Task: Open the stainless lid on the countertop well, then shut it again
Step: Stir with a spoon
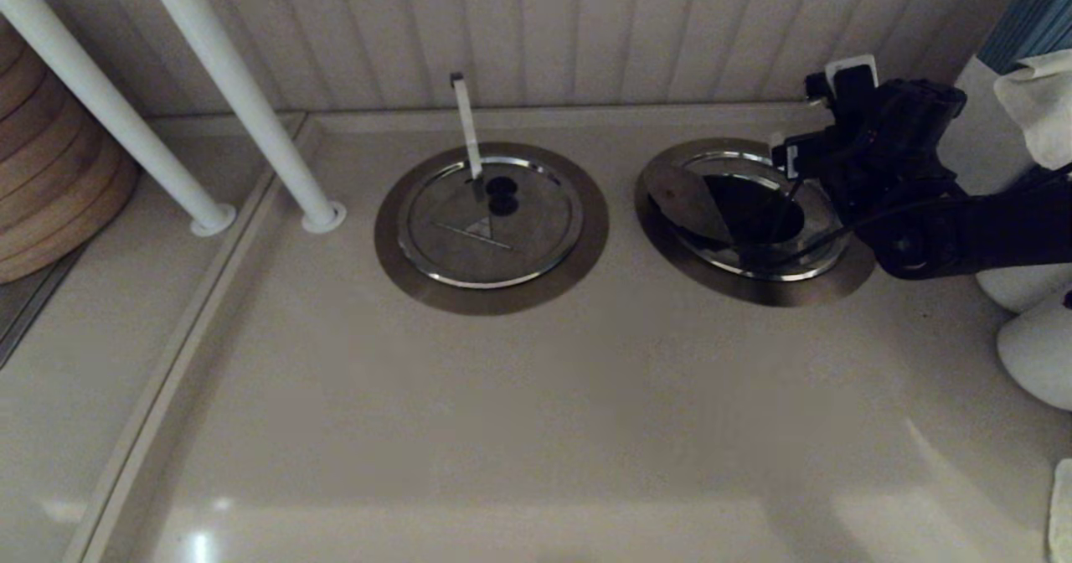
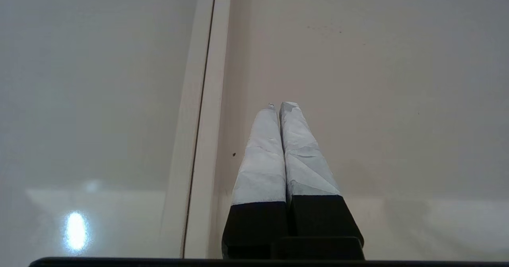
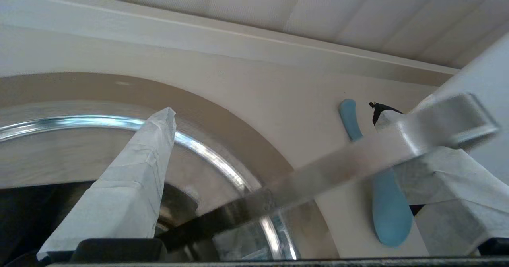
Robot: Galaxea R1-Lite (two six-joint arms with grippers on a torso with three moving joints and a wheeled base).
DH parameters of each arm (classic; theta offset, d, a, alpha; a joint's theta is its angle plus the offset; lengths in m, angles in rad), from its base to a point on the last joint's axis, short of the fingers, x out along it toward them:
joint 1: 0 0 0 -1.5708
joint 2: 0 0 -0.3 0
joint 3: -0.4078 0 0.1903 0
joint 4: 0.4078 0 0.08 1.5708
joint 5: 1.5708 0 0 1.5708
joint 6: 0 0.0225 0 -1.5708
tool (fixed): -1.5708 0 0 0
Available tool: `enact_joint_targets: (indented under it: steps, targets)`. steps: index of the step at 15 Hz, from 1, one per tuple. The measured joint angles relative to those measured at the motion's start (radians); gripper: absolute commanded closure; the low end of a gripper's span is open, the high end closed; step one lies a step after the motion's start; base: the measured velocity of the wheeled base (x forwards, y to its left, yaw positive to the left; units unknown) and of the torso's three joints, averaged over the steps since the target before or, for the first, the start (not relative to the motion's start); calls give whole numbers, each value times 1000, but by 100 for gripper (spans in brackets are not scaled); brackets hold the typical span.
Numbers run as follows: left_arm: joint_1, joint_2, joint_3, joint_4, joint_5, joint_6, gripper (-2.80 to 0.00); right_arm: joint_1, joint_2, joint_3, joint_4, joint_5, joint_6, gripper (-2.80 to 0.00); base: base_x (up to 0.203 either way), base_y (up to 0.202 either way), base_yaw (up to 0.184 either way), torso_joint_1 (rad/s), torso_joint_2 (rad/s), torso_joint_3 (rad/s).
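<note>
**benchtop_bob:** Where's the lid relative to your hand right now?

**me:** My right gripper point(image 3: 276, 116) hangs over the back right edge of the stainless lid point(image 1: 712, 211), fingers spread wide and pinching nothing. The lid's under and in front of them, inside the countertop well point(image 1: 754, 291), on the right side of the counter close to the back wall. The flat metal strip point(image 3: 318, 179) cuts across the gap between my two fingers, and its far end is right by one of them. I can't tell if it's actually touching.

**benchtop_bob:** Which way does that strip run?

**me:** Diagonal. In the head view its long axis climbs from around the middle of the lid, back and to the right towards my gripper. The twin lid point(image 1: 490, 228) to the left has its own strip point(image 1: 466, 127), which stands nearly upright.

**benchtop_bob:** Is it open or seated?

**me:** Honestly can't tell. The disc is round, mirror-shiny steel with a bright rim, and much of its face just looks dark. The collar around it is wide, dull grey-brown metal, and the counter is smooth, glossy beige.

**benchtop_bob:** Other arm?

**me:** My left gripper point(image 2: 280, 106) is parked over bare counter, taped fingers pressed together.
</note>
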Motion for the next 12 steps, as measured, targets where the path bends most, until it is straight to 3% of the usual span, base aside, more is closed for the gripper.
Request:
enact_joint_targets:
  steps: [7, 12]
  targets:
    - [0, 0, 0, 0, 0, 0, 0, 24, -110, 77, 45, 18, 37, -280, 0, 0, 0, 0, 0, 0]
    - [0, 0, 0, 0, 0, 0, 0, 44, -147, 52, 258, 63, 159, -280, 0, 0, 0, 0, 0, 0]
